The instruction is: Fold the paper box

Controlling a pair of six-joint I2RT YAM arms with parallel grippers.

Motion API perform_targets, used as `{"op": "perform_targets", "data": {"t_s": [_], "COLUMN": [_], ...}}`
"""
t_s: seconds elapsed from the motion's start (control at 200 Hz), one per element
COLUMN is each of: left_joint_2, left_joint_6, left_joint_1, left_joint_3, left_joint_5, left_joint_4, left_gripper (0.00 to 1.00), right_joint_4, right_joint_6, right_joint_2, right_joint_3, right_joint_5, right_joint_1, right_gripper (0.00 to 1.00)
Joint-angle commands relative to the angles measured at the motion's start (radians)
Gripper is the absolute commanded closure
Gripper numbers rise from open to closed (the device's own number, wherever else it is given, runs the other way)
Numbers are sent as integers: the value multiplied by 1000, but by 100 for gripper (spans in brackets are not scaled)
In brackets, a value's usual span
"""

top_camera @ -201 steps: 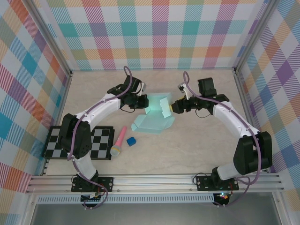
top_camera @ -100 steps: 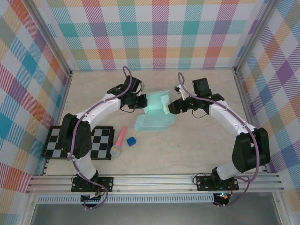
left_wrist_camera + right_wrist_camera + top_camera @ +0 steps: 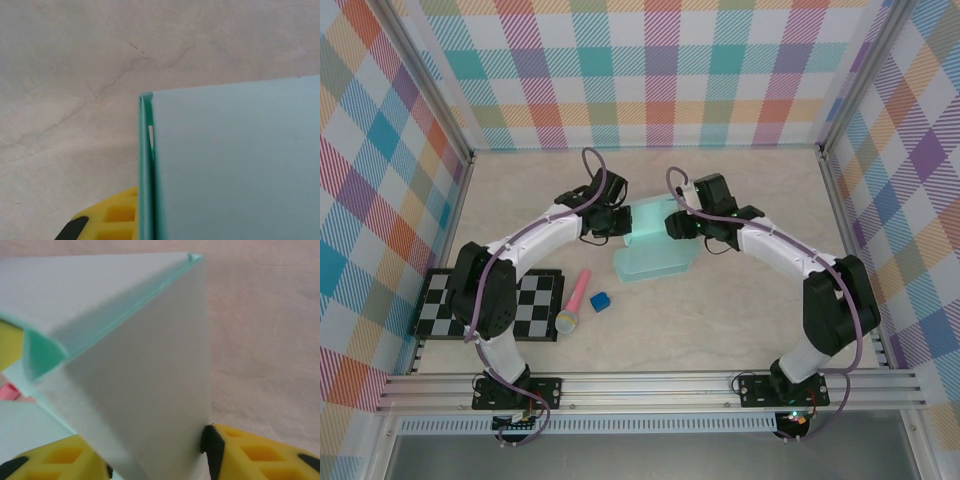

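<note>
The paper box [image 3: 655, 255], pale mint-blue card, lies partly folded at the table's middle, its rear part raised between both grippers. My left gripper [image 3: 620, 222] holds its left rear edge. In the left wrist view a doubled card edge [image 3: 146, 165] runs down past one yellow finger [image 3: 107, 220], and the other finger is hidden behind the card panel [image 3: 235, 160]. My right gripper [image 3: 676, 224] is part open around a raised flap. In the right wrist view that flap [image 3: 145, 390] stands between the yellow fingers, the right black pad [image 3: 212, 450] pressed against it.
A pink microphone [image 3: 574, 301] and a tiny dark blue cube [image 3: 601, 300] lie left of the box, toward the front. A black-and-white checkered board [image 3: 485, 305] sits at the left near edge. Plaid walls enclose the back and both sides.
My right gripper has swung left toward the left gripper, carrying the flap over the box. The card now looks narrower and more closed. The left gripper has barely moved.
</note>
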Motion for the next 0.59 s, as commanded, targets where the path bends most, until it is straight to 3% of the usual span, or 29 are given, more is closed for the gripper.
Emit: {"op": "perform_targets", "data": {"t_s": [0.0, 0.125, 0.435, 0.59], "left_joint_2": [-60, -63, -61, -83], "left_joint_6": [-65, -88, -191, -237], "left_joint_1": [-47, -75, -155, -157], "left_joint_3": [-24, -26, -20, -28], "left_joint_5": [31, 41, 37, 93], "left_joint_4": [56, 58, 49, 59], "left_gripper": [100, 100, 100, 88], "right_joint_4": [70, 76, 74, 80], "right_joint_6": [47, 42, 56, 51], "right_joint_2": [19, 45, 104, 106], "right_joint_3": [6, 19, 37, 29], "right_joint_5": [121, 147, 257, 280], "right_joint_1": [10, 14, 40, 41], "right_gripper": [52, 54, 69, 75]}}
